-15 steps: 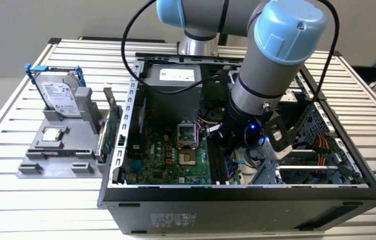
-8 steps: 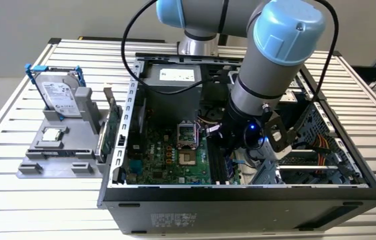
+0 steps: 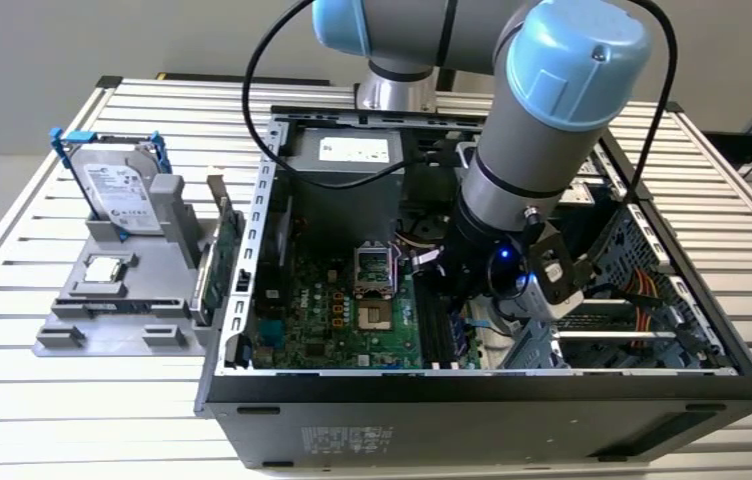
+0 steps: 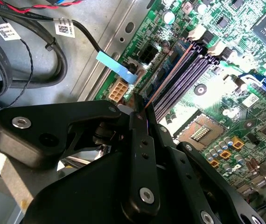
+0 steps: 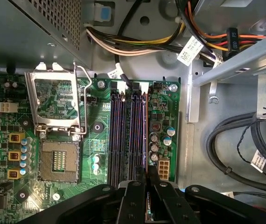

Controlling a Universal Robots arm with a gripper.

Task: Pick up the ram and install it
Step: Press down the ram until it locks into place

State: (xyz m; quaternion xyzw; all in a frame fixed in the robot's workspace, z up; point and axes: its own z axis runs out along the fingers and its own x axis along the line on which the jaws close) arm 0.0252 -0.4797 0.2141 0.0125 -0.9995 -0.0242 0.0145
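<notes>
Gripper (image 4: 144,109) clamped edge-on around the ram (image 4: 168,77) | ram hangs just above the memory slots (image 5: 128,135), beside the CPU socket (image 5: 58,161) | risk, judged: slight tilt lands the ram's edge on a slot wall, jamming it.

Arm reaching down, wrist vertical.
Pincer (image 5: 146,186) black fingers (image 4: 140,140) drawn close together, clamped on a thin edge-on strip.

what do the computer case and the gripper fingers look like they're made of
The computer case looks like sheet metal: dark painted outside, bare grey inside with punched holes. The gripper fingers look like matte black plastic or coated metal, joined by silver screws; I can't tell which.
</notes>
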